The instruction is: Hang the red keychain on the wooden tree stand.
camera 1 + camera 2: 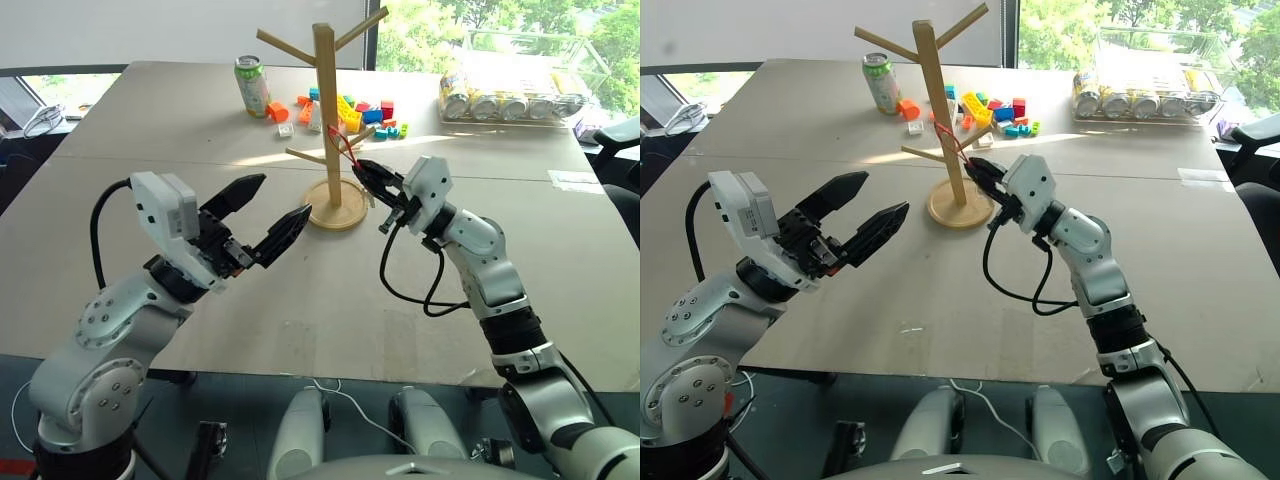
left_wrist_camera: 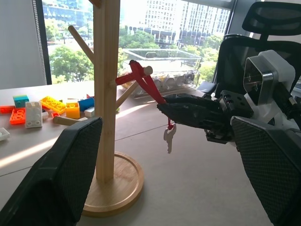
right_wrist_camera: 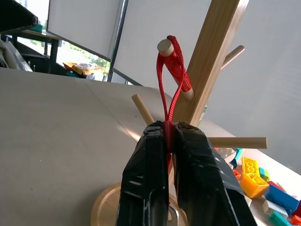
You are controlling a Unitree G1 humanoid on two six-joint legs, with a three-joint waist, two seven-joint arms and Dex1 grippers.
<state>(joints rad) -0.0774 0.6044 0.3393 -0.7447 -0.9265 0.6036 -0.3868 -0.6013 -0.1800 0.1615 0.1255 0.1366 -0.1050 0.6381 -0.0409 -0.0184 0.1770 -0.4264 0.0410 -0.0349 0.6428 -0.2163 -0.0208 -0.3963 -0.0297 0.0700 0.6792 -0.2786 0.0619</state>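
Right wrist view: right gripper (image 3: pixel 170 136) clamped on thin red keychain strap (image 3: pixel 170 75), loop barely over light-wood tree stand's (image 1: pixel 327 120) peg tip; early release risks slip-off.

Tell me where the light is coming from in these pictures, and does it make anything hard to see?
Left eye view: daylight from the far window lays a bright streak on the table near the wooden tree stand. Left wrist view: the window behind glows, yet the red keychain on its peg stays clear. Right wrist view: the right gripper fingers loom dark and soft-edged.
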